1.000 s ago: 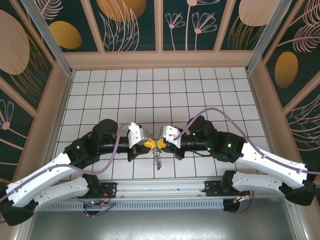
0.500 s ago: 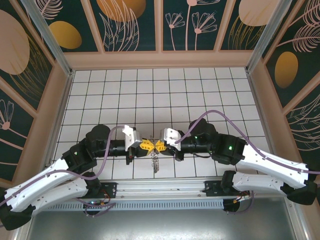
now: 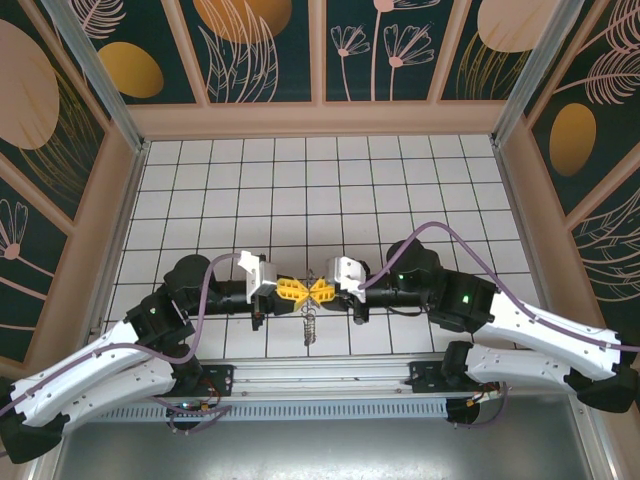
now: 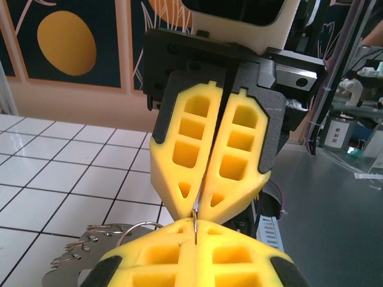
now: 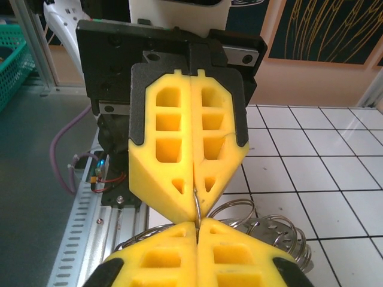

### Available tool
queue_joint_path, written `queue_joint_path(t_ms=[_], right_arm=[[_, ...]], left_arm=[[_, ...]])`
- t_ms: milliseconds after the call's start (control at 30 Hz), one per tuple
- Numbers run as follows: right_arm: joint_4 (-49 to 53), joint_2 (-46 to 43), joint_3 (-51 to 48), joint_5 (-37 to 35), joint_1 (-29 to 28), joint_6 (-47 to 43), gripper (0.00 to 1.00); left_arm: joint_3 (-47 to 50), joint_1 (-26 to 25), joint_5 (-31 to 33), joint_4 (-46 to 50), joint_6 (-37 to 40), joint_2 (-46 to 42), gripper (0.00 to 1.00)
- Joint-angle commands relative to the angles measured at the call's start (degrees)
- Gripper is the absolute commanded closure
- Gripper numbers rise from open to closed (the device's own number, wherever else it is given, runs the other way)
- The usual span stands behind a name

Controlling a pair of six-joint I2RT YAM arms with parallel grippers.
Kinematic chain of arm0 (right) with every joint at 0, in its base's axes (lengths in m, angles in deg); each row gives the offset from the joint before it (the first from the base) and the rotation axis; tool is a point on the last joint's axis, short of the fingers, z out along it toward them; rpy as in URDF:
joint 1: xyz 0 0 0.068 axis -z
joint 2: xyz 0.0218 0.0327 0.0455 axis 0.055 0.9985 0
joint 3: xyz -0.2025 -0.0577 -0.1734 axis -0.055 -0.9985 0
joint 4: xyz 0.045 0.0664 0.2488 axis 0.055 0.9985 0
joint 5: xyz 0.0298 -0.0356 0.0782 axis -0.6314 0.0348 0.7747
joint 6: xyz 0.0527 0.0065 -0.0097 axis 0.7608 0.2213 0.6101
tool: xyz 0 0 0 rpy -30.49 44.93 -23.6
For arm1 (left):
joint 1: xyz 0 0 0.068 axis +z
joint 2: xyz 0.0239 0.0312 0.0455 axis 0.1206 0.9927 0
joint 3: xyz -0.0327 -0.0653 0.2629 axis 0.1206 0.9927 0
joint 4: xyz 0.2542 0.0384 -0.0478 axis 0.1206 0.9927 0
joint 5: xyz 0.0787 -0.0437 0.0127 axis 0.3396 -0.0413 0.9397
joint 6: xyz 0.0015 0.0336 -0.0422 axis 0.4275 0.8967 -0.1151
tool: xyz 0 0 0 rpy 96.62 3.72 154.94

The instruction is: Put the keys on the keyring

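My left gripper and right gripper meet tip to tip above the near middle of the tiled floor. Both are shut on one thin wire loop of the keyring, which crosses the seam between the two pairs of yellow fingers. Under the fingertips hangs a small silvery-dark cluster of rings and keys that I cannot separate from above. In the right wrist view, my right gripper has wire coils and a flat metal key beneath it. In the left wrist view, more rings hang left of my left gripper.
White tiled floor stretches back to patterned walls. A metal rail with both arm bases runs along the near edge, just in front of the hanging cluster. Purple cables loop over both arms.
Both arms have shifted slightly and their wrists have levelled out. The fingertips still meet at the same spot, and the hanging cluster stays under them.
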Motion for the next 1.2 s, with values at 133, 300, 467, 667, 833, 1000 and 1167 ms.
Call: queue_joint_path(t_ms=[133,300,467,667,833,1000,1167], right_arm=[[-2.1,0.6,0.3,-2.7,-0.8,-0.5,1.00],[3.5,2.8,4.5,-6.9,-0.7,-2.0,1.00],[10.1,7.1,9.1,-11.3,-0.7,-3.8,1.00],[14.2,10.5,12.5,-14.0,-1.2,-5.5,1.00],[12.7,10.1,11.9,-12.2,-1.6,-5.3,1.00],[7.5,6.1,7.4,-6.9,-1.6,-3.0,1.00],[4.6,4.3,4.6,-3.4,-1.7,-1.2,0.89]], left_arm=[[-3.4,-0.2,-0.1,-1.3,0.0,1.6,1.00],[-8.4,-0.2,8.6,11.0,3.7,5.8,0.99],[-11.0,-0.1,11.0,16.1,5.2,10.0,0.89],[-11.9,-0.1,10.3,18.4,6.5,12.2,1.00],[-9.7,-0.1,8.4,15.2,5.5,10.3,1.00],[-5.8,-0.2,3.4,5.9,3.0,5.0,1.00],[-4.5,-0.2,-0.8,1.9,2.6,2.9,1.00]])
